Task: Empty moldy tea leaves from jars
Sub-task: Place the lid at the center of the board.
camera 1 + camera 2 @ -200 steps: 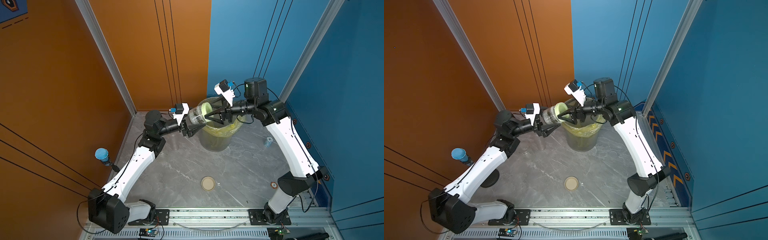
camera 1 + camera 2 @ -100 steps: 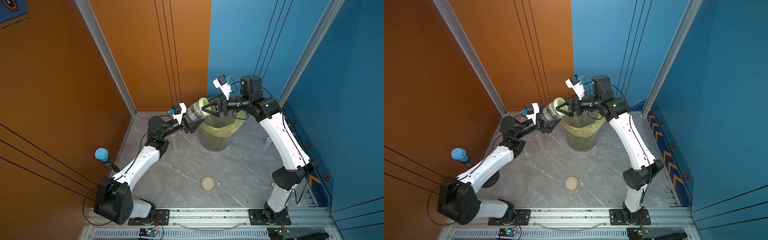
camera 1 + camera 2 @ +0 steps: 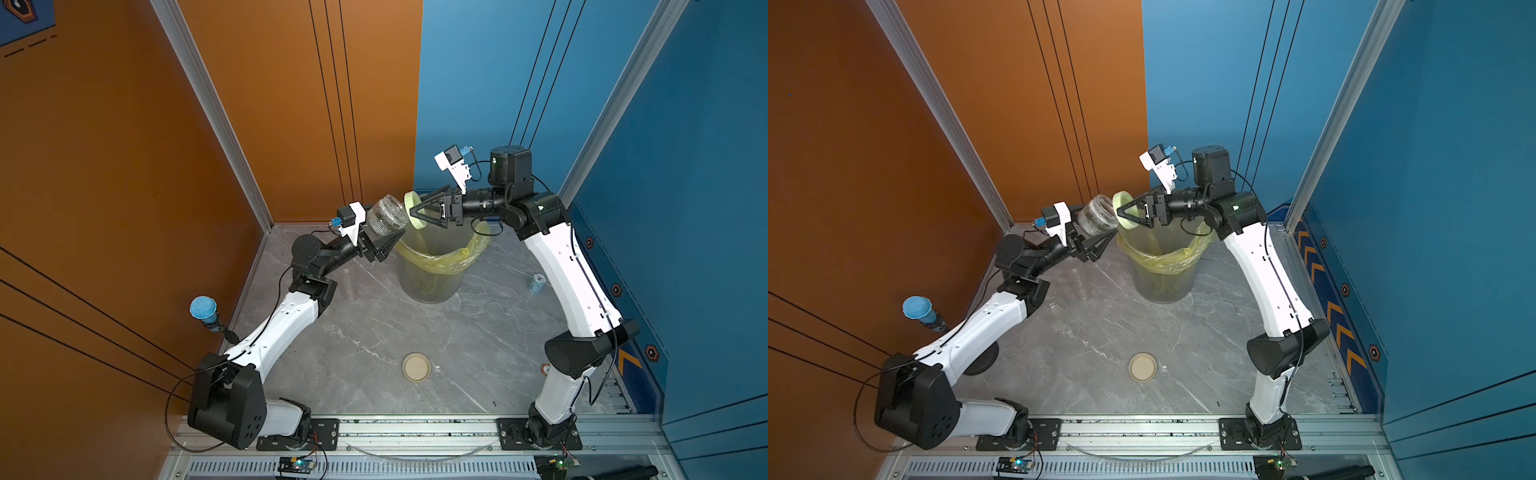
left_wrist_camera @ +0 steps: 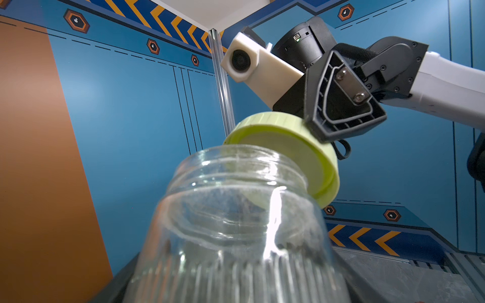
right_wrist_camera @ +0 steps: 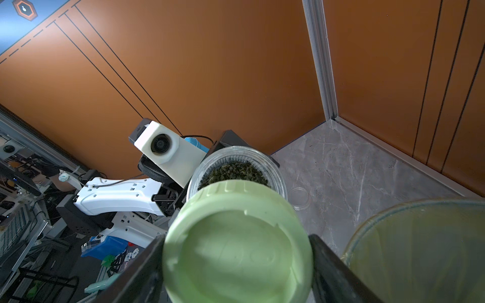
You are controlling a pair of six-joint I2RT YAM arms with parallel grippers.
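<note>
A second ago the jar and its lid hung joined; now the lid is off. The left gripper (image 3: 385, 232) clamps the jar (image 3: 384, 212) by its ribbed body, jaws fairly wide, with the jar tipped on its side and its mouth toward the right arm. The right gripper (image 3: 417, 212) pinches the green lid (image 3: 409, 198) across its edge, tilted, just beside the mouth. The bin (image 3: 428, 282) stands below them. Only the right wrist view shows the tea leaves (image 5: 233, 173) heaped inside the jar. Only the top views show a beige lid (image 3: 1142, 367) on the table.
</note>
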